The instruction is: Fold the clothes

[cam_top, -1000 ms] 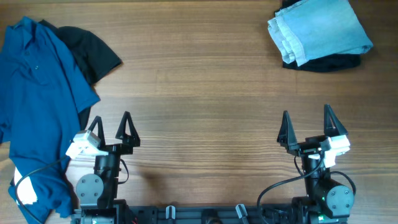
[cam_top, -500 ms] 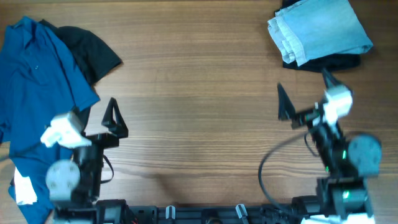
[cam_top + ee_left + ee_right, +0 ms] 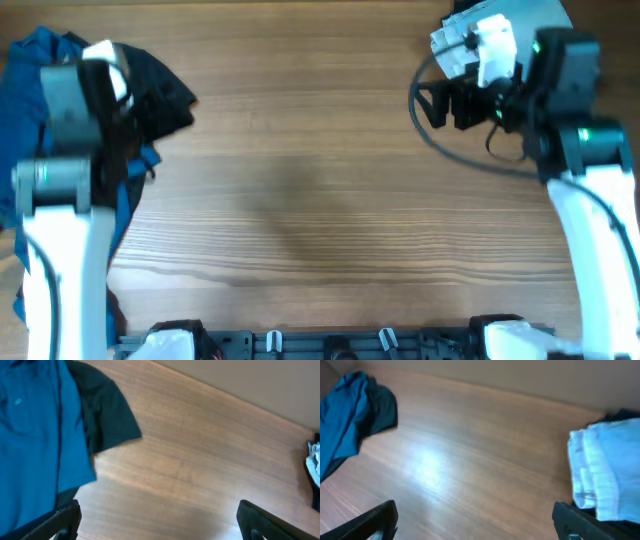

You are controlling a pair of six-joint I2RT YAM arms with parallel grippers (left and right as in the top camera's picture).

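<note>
1. Overhead, a wooden bench [image 3: 320,200] was seen with 2 white robot arms reaching out from its near edge, 1 toward each far corner.
2. A deep-blue shirt [image 3: 22,60] lay crumpled along the left edge, up toward the far-left corner, mostly covered by the left arm [image 3: 60,200].
3. A black garment [image 3: 165,85] lay touching the shirt on the side toward the middle of the bench, partly tucked under the blue cloth.
4. From the left wrist view, the blue shirt [image 3: 35,435] filled the left side, with the black garment [image 3: 105,415] spreading out from beneath it onto bare wood.
5. The left gripper [image 3: 157,505] had its 2 fingers spread wide apart, with nothing between them, above the wood just beside the 2 garments.
6. A folded pale-blue garment [image 3: 448,50] sat at the far-right corner, partly hidden by the right arm [image 3: 590,200].
7. From the right wrist view, the pale-blue garment [image 3: 605,470] rested on top of a dark garment [image 3: 625,414] that peeked out behind it.
8. The right gripper [image 3: 474,506] also had its fingers spread wide and held nothing, above bare wood beside that folded stack.
9. Bare wood lay between the 2 piles, which were well apart.
</note>
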